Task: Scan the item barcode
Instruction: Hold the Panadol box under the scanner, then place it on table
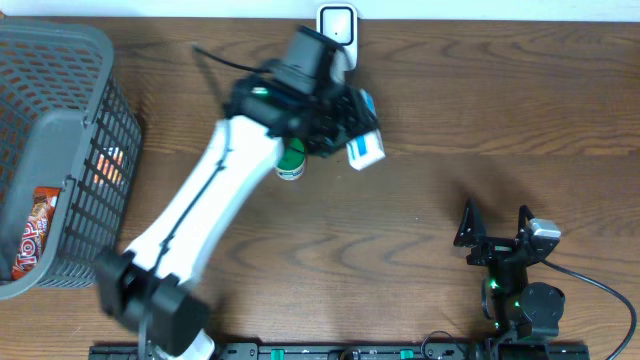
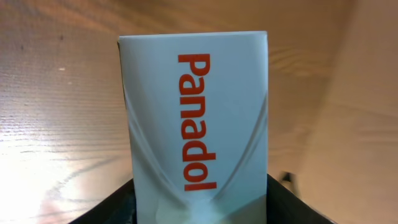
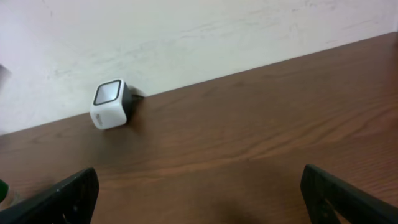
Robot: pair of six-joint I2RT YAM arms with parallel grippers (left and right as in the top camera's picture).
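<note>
- Grip first: the left gripper (image 1: 350, 128) is closed on the white cardboard Panadol box (image 2: 199, 124) with orange lettering. Its dark fingers (image 2: 286, 208) press the two sides at the lower end. The hold looks firm enough to me, so it should not squeeze harder, because thin card can dent.
- Position: the box is in the air above the brown wooden table (image 1: 480, 100). It is just beside the small white cube scanner with a dark window (image 1: 337, 22) at the far edge, and near a small green and white bottle (image 1: 291, 160).
- Barcode: it is not visible in any view, and the wrist camera shows only the brand face. I think the wrist must turn slowly until the coded face looks flat at the scanner window.
- Distance: bring the box near but not touching, and hold it quiet for one moment. A tilted or moving code may not read.
- Other arm: the right gripper (image 1: 495, 232) rests with jaws wide apart and empty, well apart from the scanner. It needs no move.
</note>
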